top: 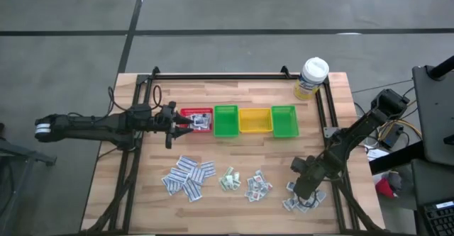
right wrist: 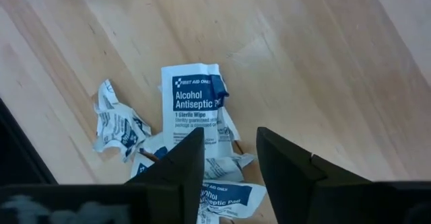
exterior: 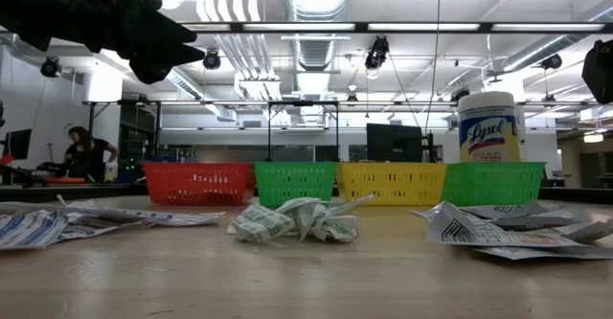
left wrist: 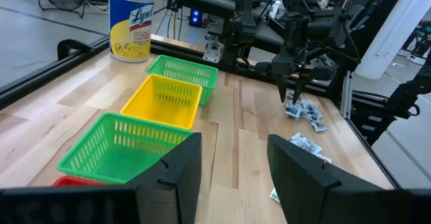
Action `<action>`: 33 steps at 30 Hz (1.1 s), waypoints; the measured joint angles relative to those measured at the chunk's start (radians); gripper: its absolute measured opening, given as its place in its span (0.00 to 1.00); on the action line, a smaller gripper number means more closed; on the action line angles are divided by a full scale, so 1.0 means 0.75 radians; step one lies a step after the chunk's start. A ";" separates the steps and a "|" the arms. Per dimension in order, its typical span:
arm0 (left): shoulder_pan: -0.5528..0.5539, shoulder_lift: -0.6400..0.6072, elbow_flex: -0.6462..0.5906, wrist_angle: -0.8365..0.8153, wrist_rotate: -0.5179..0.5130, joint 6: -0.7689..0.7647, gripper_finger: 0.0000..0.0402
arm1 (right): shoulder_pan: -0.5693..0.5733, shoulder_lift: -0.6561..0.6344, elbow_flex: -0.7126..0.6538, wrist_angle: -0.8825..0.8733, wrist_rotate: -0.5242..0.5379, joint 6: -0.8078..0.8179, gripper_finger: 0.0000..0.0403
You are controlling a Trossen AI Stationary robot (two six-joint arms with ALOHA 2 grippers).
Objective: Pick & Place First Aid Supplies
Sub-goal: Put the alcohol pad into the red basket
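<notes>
The first aid supplies lie in several loose piles of white paper packets along the table's near side (top: 188,177) (top: 228,179) (top: 257,186). My right gripper (top: 303,190) (right wrist: 227,140) points steeply down, open, just above the rightmost pile (top: 298,202). An "Alcohol Antiseptic" packet (right wrist: 195,106) lies flat below its fingers, with crumpled ones beside it. My left gripper (top: 190,124) (left wrist: 232,150) hangs open and nearly level over the red bin (top: 201,120), which holds a few packets. Nothing is between its fingers.
A row of small bins runs across the table's middle: red, green (top: 225,120), yellow (top: 255,120), green (top: 284,120). A white-capped bottle with a yellow label (top: 313,77) stands at the far right corner. A black frame rail (top: 333,158) runs close beside the right gripper.
</notes>
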 joint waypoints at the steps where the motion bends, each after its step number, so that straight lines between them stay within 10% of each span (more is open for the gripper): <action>1: 0.000 0.000 0.000 0.000 0.000 0.000 0.41 | 0.000 0.000 0.000 0.000 -0.005 -0.004 0.34; 33: 0.000 0.000 0.000 -0.002 0.000 0.000 0.41 | 0.001 0.181 0.079 -0.077 0.011 -0.184 0.02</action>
